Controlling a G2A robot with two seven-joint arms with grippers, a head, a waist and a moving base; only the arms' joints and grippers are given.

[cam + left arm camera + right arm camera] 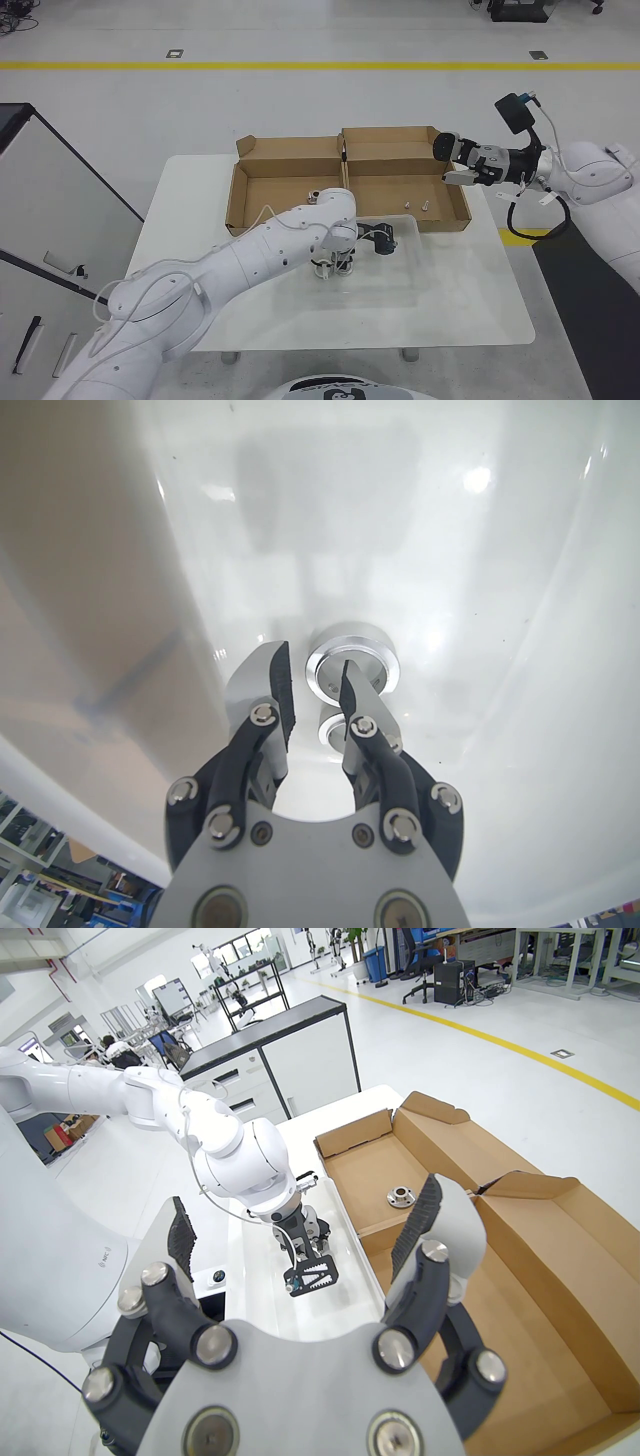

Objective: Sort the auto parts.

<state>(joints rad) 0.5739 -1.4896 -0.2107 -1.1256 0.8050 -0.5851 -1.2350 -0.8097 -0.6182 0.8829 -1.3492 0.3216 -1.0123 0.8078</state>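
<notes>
Left end effector spread, low in white tray on tabletop, one finger inside bore of metal collar, other outside. Collar likely heavy, rigid, slick; pinch across wall, firmly. Right end effector spread, hovering over cardboard box

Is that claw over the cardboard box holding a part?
No. The right gripper hangs open and empty above the box.
</notes>
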